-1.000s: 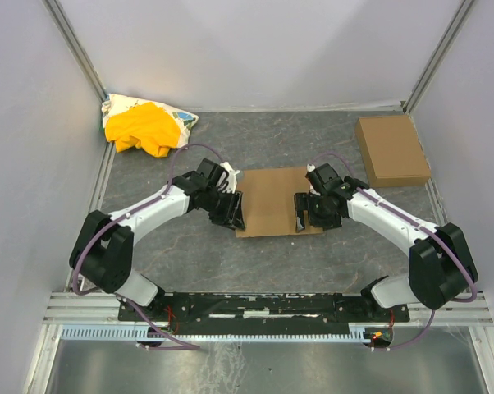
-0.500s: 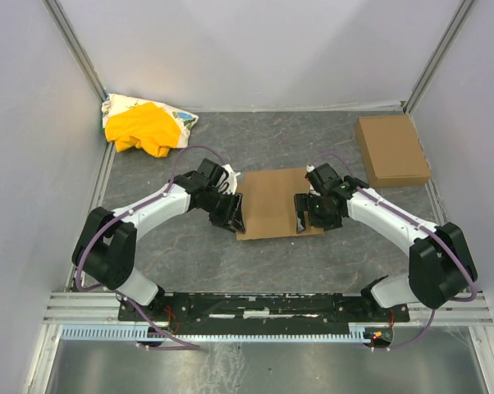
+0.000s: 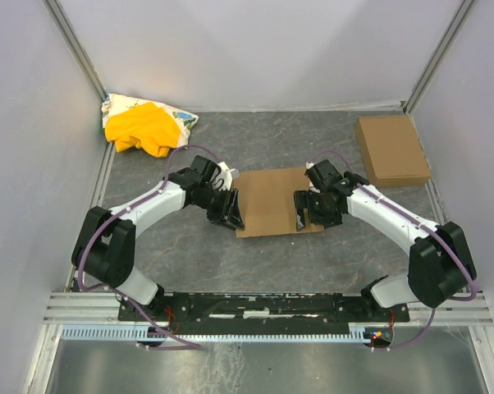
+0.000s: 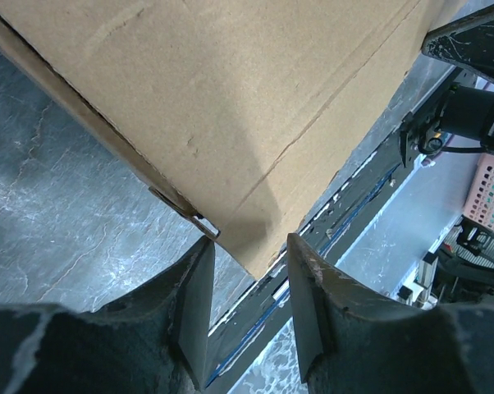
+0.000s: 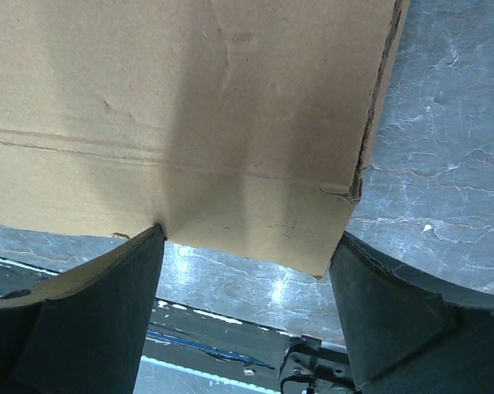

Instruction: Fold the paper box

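The paper box [image 3: 270, 201] lies flat on the grey table as a closed brown rectangle between both arms. My left gripper [image 3: 228, 212] is at its left edge near the front corner. In the left wrist view the cardboard [image 4: 230, 98] fills the top, and its corner sits just ahead of the open gripper [image 4: 249, 246]. My right gripper [image 3: 306, 209] is at the box's right edge. In the right wrist view the jaws are wide apart [image 5: 247, 238] and the box's edge [image 5: 230, 123] lies between the tips, with the left finger [image 5: 107, 304] touching it. Nothing is gripped.
A smaller folded brown box [image 3: 392, 150] sits at the back right by the wall. A yellow cloth [image 3: 144, 127] lies on a patterned bag at the back left. Enclosure walls stand on three sides, and a metal rail [image 3: 263, 308] runs along the front edge.
My left gripper has risen slightly. My right gripper has risen slightly. The box has not visibly moved.
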Robot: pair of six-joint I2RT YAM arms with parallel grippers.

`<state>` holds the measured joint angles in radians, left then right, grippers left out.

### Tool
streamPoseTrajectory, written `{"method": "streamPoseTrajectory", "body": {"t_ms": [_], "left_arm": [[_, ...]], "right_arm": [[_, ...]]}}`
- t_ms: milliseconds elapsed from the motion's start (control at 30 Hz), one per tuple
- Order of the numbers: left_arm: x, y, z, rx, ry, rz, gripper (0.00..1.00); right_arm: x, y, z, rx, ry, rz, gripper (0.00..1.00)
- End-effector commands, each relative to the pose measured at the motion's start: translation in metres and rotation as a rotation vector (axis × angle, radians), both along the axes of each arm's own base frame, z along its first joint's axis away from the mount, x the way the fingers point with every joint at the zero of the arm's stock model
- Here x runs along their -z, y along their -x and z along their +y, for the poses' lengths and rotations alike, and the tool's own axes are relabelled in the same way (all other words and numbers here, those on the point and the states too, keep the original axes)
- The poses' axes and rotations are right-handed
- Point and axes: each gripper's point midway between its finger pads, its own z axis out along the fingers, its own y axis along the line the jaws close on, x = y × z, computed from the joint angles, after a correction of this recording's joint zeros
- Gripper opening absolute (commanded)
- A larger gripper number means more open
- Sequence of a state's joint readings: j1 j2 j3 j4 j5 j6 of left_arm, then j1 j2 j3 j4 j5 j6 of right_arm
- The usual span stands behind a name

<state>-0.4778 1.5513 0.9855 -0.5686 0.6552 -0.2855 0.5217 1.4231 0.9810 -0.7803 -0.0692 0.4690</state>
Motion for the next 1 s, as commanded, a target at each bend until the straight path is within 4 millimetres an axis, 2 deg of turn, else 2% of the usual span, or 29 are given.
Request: {"method": "streamPoseTrajectory", "body": {"t_ms": [0,533,967], "left_arm": [[-0.022,-0.003,-0.019,0.055,0.14,-0.026,0.47],[-0.029,0.002,-0.025,0.057,0.23,0.02,0.45],[-0.033,0.005,-0.026,0.033,0.305,0.059,0.45]], "right_arm": [[-0.019,-0.016,0.021,-0.02,-0.083,-0.055,0.87],[-0.011,-0.016,0.021,-0.026,-0.084,-0.018,0.87],[-0.016,-0.018,0.016,-0.01,-0.081,-0.027,0.9]]}}
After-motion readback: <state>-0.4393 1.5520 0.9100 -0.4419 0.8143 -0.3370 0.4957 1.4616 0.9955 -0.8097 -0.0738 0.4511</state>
